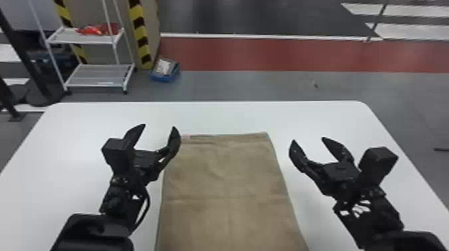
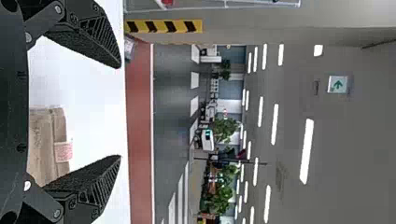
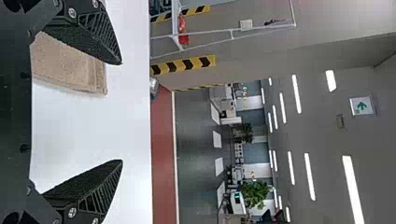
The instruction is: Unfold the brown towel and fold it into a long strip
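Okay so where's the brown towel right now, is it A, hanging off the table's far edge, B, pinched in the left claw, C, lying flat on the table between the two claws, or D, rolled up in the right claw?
C: the towel lies spread on the white table, both claws open.

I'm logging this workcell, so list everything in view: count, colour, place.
brown towel: one, brown, flat on table
tag: one, pink and white, towel's far edge
table: one, white, under towel
rack: one, white, floor beyond table
items: count unclear, red, rack's upper shelf
bin: one, blue, right of rack
striped bands: several, yellow-black, by rack
floor: one, grey and red, beyond table
plants: several, green, background
sign: one, green-white, high up
lights: several, white, ceiling
arms: two, black, from bottom edge
left pincer and right pincer: two, black, open, by towel's sides
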Tool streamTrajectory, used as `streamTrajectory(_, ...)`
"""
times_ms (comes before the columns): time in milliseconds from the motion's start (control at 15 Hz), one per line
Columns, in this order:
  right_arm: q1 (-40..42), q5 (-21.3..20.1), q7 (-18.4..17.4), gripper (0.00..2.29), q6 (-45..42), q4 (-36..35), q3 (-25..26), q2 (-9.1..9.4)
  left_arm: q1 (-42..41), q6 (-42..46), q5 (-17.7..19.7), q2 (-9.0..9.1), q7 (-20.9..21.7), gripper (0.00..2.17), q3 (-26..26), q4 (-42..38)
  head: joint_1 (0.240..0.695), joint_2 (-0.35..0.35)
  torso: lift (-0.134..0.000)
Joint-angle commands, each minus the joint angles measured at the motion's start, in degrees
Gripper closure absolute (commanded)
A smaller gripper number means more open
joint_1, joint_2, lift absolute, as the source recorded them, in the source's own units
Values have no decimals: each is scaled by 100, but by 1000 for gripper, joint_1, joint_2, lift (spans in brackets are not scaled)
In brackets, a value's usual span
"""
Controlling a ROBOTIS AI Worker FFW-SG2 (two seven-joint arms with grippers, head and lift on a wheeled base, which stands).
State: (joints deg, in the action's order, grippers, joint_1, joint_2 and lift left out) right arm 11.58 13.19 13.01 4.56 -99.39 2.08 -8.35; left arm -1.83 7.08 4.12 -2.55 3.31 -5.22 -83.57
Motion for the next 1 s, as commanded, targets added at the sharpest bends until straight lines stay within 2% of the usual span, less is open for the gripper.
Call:
streamTrajectory(0, -25, 9, 0, 137, -91, 95, 2, -18, 183, -265, -8, 0, 126, 218, 3, 289, 695, -52, -122)
streamTrajectory(200, -60, 70, 26, 137, -302, 139, -33, -62, 324, -493, -17, 0, 178, 336, 12, 561, 695, -60, -122)
streamTrajectory(333, -139, 96, 61, 137, -302, 253, -33, -71, 438, -546, -61, 0, 310, 336, 12, 772, 695, -59, -122)
streamTrajectory(533, -244, 123, 105, 137, -407, 438, -59, -88, 473, -669, -61, 0, 319, 340, 21, 851, 695, -62, -122)
streamTrajectory(667, -271, 123, 114, 137, -407, 456, -59, -88, 500, -739, -96, 18, 319, 518, 21, 851, 695, -61, -122)
streamTrajectory(933, -297, 132, 114, 137, -425, 464, -77, -97, 508, -775, -140, 9, 398, 542, 21, 887, 695, -61, -122)
